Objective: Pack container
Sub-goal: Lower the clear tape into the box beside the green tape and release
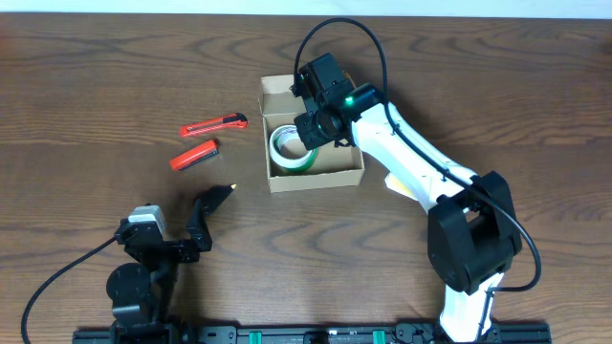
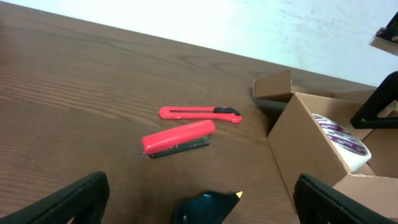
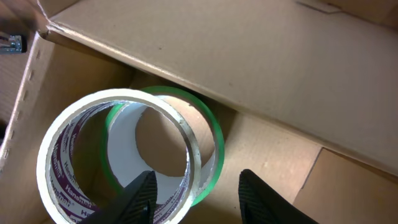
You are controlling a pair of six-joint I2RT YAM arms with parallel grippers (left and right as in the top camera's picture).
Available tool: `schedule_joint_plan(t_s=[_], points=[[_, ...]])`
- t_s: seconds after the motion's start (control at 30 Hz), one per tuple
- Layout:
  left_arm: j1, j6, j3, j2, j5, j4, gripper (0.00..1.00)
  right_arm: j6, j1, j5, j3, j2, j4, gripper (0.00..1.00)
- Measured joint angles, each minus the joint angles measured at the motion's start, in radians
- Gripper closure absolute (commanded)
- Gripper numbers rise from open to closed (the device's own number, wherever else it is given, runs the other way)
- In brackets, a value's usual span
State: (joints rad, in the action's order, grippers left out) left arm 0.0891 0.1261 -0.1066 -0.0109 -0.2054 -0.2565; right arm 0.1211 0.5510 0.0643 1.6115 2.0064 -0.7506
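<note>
Here's the box (image 1: 317, 180), sitting open near the middle of the table (image 1: 96, 76), toward the far edge, with its flap (image 1: 282, 89) thrown back on the far side. The right claw (image 3: 196, 186) is right over it, reaching down into the opening. From the right wrist you get the full story: two tape rolls lie inside, a white roll (image 3: 53, 155) with purple print lying partly over a green roll (image 3: 214, 134), both tucked into the left part of the box against the wall. The right claw is spread. One finger (image 3: 140, 199) hangs over the white roll's hollow, and the other is out past the green rim, so the near edges of both rolls sit between them. There's daylight on either side, so nothing is pinched. Whether the tips touch cardboard or tape, I can't tell. Over to the left claw (image 2: 202, 180), held well above the near left of the table and well clear of the box. Its fingers are wide apart at the bottom corners of its own camera and hold nothing. In front of it lie a red cutter (image 2: 199, 112) and, just nearer, a red stapler (image 2: 178, 135). They lie close together but not touching, on bare wood to the left of the box. From that camera the box stands off to the right, with the white roll showing over its wall.
</note>
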Motion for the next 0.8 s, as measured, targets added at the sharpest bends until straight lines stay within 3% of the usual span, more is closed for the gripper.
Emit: schedule_joint_plan(t_s=[0.47,0.8], points=[[0.0,0.0,0.0,0.0,0.0,0.0,0.05,0.0,0.01,0.016,-0.002,0.059,-0.011,0.68],[0.0,0.0,0.0,0.0,0.0,0.0,0.04,-0.001,0.01,0.015,-0.002,0.067,-0.002,0.89]])
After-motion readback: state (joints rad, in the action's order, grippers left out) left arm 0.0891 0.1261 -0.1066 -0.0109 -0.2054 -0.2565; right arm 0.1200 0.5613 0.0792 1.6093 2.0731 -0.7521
